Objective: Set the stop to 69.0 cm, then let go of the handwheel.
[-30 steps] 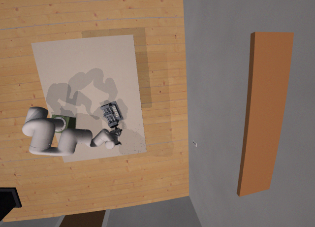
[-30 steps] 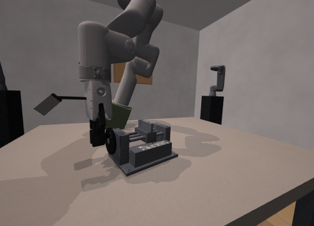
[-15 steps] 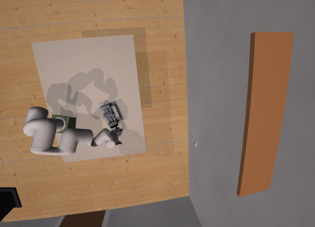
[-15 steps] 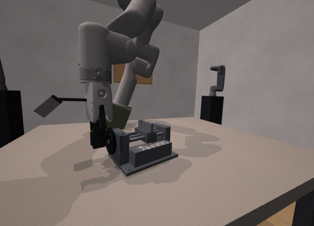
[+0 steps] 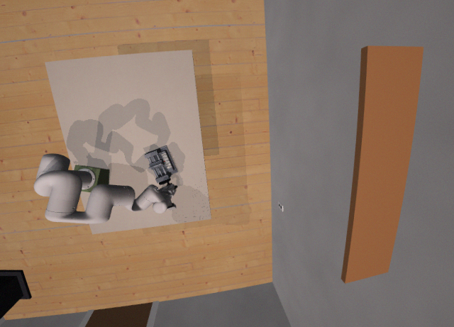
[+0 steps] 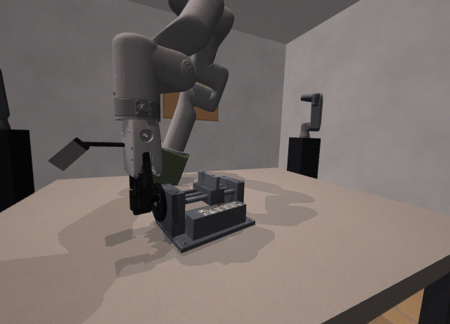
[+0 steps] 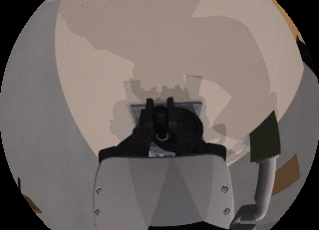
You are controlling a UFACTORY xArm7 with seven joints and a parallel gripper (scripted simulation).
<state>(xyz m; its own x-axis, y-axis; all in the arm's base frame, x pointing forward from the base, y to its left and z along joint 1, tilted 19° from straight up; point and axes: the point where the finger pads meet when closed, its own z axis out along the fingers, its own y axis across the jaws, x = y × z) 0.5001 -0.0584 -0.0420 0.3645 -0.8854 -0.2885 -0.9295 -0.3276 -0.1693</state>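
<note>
A grey stop fixture [image 6: 209, 211] stands on the table, with rails, a sliding stop block [image 6: 209, 184] and a scale strip [image 6: 219, 208] on its front block. A black handwheel [image 6: 158, 203] sits at its left end. My gripper [image 6: 143, 204] hangs straight down beside the wheel and is shut on the handwheel's handle. From above, the fixture [image 5: 162, 167] lies near the table's right edge with the gripper [image 5: 167, 189] at its near end. In the wrist view the black fingers are closed on the handle, and its dark rounded end shows between them.
The arm's green base [image 6: 170, 166] stands just behind the fixture. A flat grey paddle on a rod sticks out to the left of the wrist. Black pedestals stand off the table at the left and at the back right [image 6: 303, 156].
</note>
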